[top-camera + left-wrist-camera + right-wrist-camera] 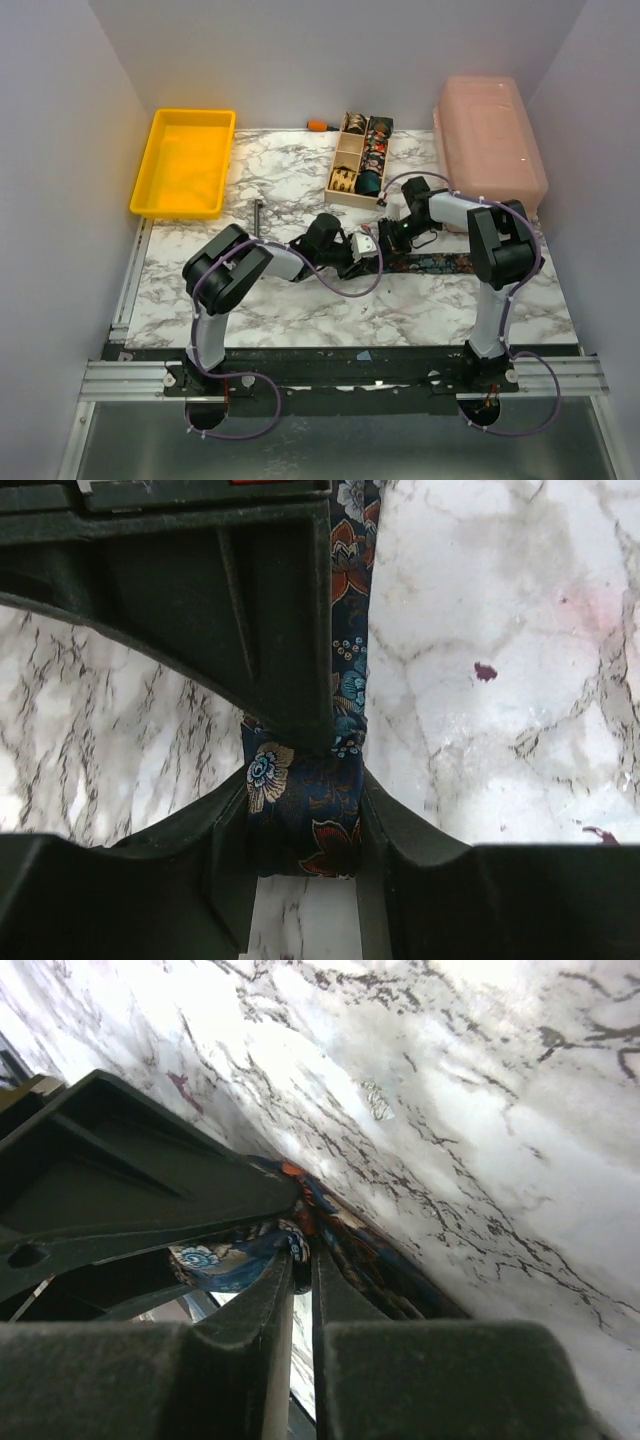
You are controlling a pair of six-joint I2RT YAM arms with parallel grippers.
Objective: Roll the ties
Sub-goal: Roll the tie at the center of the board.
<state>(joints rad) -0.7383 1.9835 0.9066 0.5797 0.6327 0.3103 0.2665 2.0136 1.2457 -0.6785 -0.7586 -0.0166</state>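
Left wrist view: left fingers (190, 870) are clamping the half-rolled tie (300, 815), right fingers (400, 1380) are pinching its strip; another tight turn is likely coming.

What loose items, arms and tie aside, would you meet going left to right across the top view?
Yellow tray → thin metal rod → wooden box with compartments → pink lidded container.
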